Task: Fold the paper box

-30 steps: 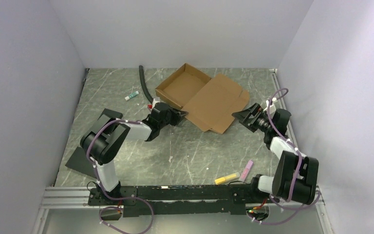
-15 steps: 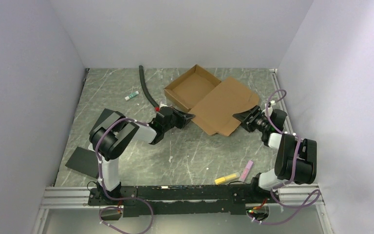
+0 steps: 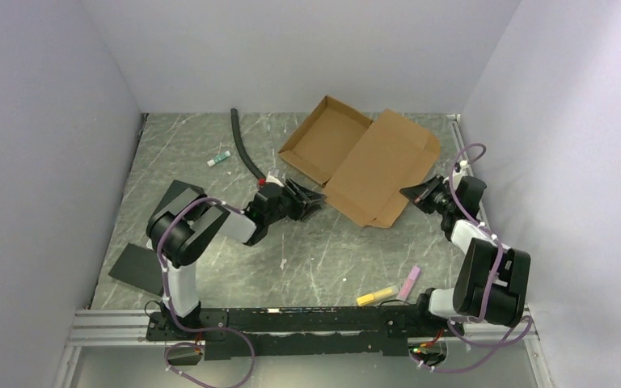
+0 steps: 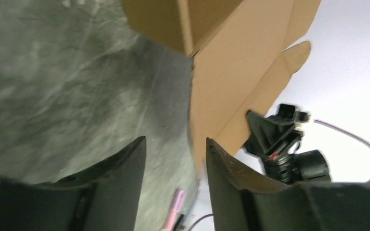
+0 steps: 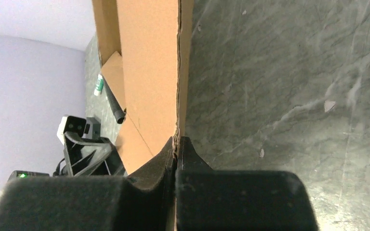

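Right end effector [image 3: 411, 192]: pinched fully together on the near right edge of the paper box [image 3: 364, 162]; in the wrist view, cardboard edge caught between the fingertips [image 5: 176, 144].
Left end effector [image 3: 312, 200]: fingers partly apart, gripping nothing; sits low over the bench [image 3: 210, 234], aimed at the box's near left corner.
Left wrist view: box edge [image 4: 231, 72] just beyond the fingertip gap [image 4: 176, 144]; contact cannot be told.
Paper box: lies open on the far middle part of the bench, between the two end effectors.
Box, left half: shallow tray with raised walls, toward the back wall.
Box, right half: flat panel with side flaps, spread toward the right arm.
Black hose [image 3: 242, 145]: lies left of the box, apart from it.
White tube with green cap [image 3: 219, 159]: just left of the hose.
Yellow marker [image 3: 377, 296] and pink marker [image 3: 409, 282]: near edge, close to the right arm's base.
Black flat pad [image 3: 137, 265]: near left, partly under the left arm.
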Tool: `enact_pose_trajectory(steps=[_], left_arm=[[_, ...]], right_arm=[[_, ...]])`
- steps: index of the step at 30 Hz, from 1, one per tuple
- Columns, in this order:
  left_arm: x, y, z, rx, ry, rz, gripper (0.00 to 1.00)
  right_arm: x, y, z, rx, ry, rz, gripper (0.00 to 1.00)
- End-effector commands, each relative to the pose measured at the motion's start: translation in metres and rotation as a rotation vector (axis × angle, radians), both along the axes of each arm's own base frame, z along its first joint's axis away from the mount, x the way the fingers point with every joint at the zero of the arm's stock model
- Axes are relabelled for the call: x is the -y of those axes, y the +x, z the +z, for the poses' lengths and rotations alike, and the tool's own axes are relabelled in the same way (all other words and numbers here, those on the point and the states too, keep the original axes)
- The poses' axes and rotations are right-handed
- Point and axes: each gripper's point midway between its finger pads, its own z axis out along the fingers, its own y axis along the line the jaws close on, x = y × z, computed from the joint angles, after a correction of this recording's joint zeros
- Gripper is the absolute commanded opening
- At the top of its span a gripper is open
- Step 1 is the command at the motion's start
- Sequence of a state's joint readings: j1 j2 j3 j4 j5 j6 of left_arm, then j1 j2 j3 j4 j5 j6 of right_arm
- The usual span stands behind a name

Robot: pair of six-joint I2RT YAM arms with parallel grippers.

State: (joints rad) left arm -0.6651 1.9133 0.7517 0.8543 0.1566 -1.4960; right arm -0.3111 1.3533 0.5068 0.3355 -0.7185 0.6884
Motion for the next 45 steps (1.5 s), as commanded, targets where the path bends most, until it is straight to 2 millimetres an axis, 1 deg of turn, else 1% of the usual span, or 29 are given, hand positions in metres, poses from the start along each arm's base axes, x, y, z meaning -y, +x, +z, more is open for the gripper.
enact_pose_trajectory(steps=[1, 3, 5, 6, 8, 10, 11, 12, 14, 16, 18, 20, 24, 25, 29, 30, 34, 36, 39, 40, 42, 43, 45], left_arm=[[-0.019, -0.011, 0.044, 0.209, 0.026, -0.074, 0.57], [-0.034, -0.018, 0.046, 0.238, 0.101, -0.088, 0.61], [-0.050, -0.026, 0.054, 0.302, 0.197, -0.105, 0.65], [-0.062, -0.031, 0.051, 0.300, 0.269, -0.110, 0.66], [-0.083, -0.037, 0.063, 0.358, 0.395, -0.105, 0.72], [-0.108, -0.042, 0.079, 0.415, 0.517, -0.075, 0.84], [-0.120, -0.043, 0.087, 0.447, 0.571, -0.051, 0.93], [-0.132, -0.044, 0.095, 0.471, 0.617, -0.020, 0.99], [-0.156, -0.044, 0.104, 0.486, 0.688, 0.049, 1.00], [-0.165, -0.044, 0.114, 0.535, 0.713, 0.045, 1.00], [-0.169, -0.042, 0.118, 0.545, 0.717, 0.016, 1.00], [-0.169, -0.039, 0.112, 0.513, 0.727, -0.032, 0.99], [-0.158, -0.034, 0.109, 0.502, 0.714, -0.095, 0.99], [-0.155, -0.033, 0.109, 0.510, 0.709, -0.107, 0.99], [-0.148, -0.026, 0.115, 0.575, 0.723, -0.149, 1.00], [-0.146, -0.025, 0.116, 0.593, 0.731, -0.168, 1.00], [-0.140, -0.011, 0.142, 0.751, 0.759, -0.184, 0.99], [-0.137, -0.004, 0.156, 0.829, 0.774, -0.182, 0.99], [-0.131, 0.005, 0.174, 0.925, 0.779, -0.182, 0.99], [-0.129, 0.009, 0.178, 0.943, 0.779, -0.180, 0.99], [-0.128, 0.016, 0.182, 0.959, 0.784, -0.174, 0.99], [-0.127, 0.020, 0.183, 0.967, 0.785, -0.167, 0.99], [-0.125, 0.026, 0.186, 0.999, 0.779, -0.157, 0.99]], right_arm=[[0.013, 0.011, 0.027, 0.089, -0.131, 0.024, 0.00], [0.012, 0.010, 0.029, 0.088, -0.151, 0.056, 0.00], [0.011, 0.009, 0.033, 0.094, -0.180, 0.101, 0.00], [0.011, 0.009, 0.034, 0.097, -0.204, 0.123, 0.00], [0.010, 0.008, 0.041, 0.106, -0.258, 0.196, 0.00], [0.010, 0.006, 0.048, 0.116, -0.310, 0.276, 0.00], [0.007, 0.003, 0.050, 0.118, -0.326, 0.334, 0.00], [0.009, 0.002, 0.053, 0.122, -0.357, 0.378, 0.00], [0.011, -0.001, 0.061, 0.110, -0.391, 0.453, 0.00], [0.015, -0.001, 0.067, 0.128, -0.452, 0.528, 0.00], [0.021, 0.000, 0.071, 0.123, -0.510, 0.581, 0.00], [0.031, 0.002, 0.071, 0.105, -0.575, 0.635, 0.00], [0.049, 0.007, 0.074, 0.071, -0.687, 0.739, 0.00], [0.052, 0.006, 0.078, 0.062, -0.714, 0.760, 0.00], [0.058, 0.020, 0.102, 0.121, -0.855, 0.818, 0.00], [0.056, 0.023, 0.106, 0.139, -0.892, 0.847, 0.00], [0.045, 0.038, 0.123, 0.201, -1.050, 0.940, 0.00], [0.034, 0.046, 0.126, 0.221, -1.131, 0.970, 0.00], [0.016, 0.061, 0.137, 0.273, -1.266, 0.972, 0.00], [0.011, 0.065, 0.143, 0.296, -1.305, 0.967, 0.00], [-0.001, 0.072, 0.157, 0.341, -1.399, 0.955, 0.00], [-0.011, 0.075, 0.164, 0.372, -1.438, 0.958, 0.00], [-0.021, 0.080, 0.176, 0.421, -1.503, 0.949, 0.00]])
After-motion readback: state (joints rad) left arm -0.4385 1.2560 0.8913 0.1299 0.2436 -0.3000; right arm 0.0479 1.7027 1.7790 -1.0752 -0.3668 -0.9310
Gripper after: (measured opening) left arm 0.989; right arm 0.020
